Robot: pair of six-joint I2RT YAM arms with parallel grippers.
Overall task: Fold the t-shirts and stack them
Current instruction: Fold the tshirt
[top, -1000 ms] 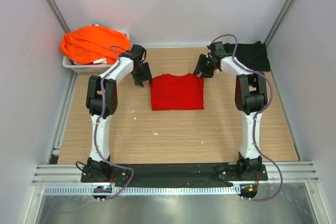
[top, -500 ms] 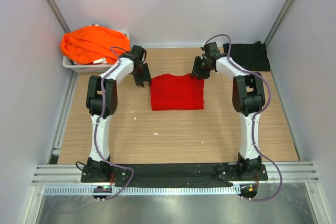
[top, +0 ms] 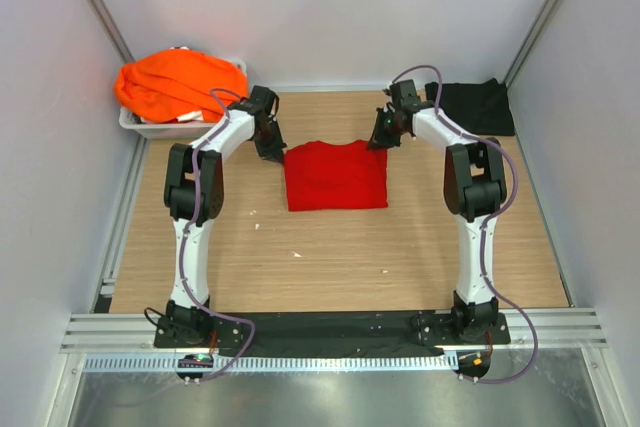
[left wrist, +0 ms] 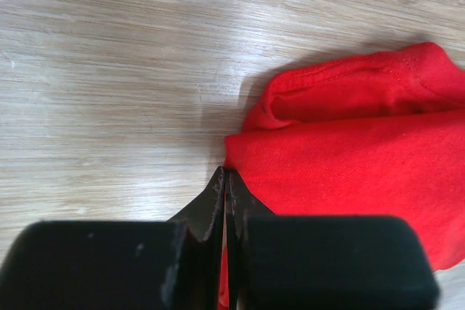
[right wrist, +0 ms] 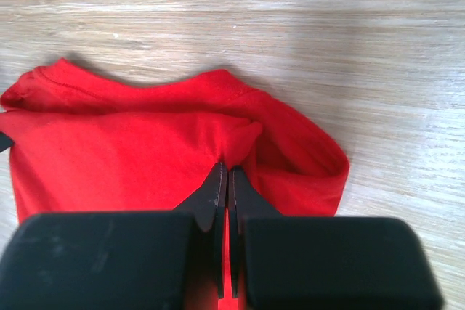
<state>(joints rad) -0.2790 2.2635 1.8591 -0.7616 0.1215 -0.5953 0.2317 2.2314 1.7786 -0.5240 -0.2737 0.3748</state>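
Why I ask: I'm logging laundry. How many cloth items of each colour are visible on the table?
red t-shirt: 1
black t-shirt: 1
orange heap: 1 (shirts inside cannot be counted)
Total: 3

T-shirts: one red t-shirt (top: 336,175), one black t-shirt (top: 478,105), and a heap of orange t-shirts (top: 180,82) whose number cannot be told. Trays: one grey plastic tray (top: 150,130). Robot arms: two, the left arm (top: 195,187) and the right arm (top: 470,182). Fingers: four, two left fingers (left wrist: 209,207) and two right fingers (right wrist: 211,194). Tabletops: one wooden tabletop (top: 330,257).
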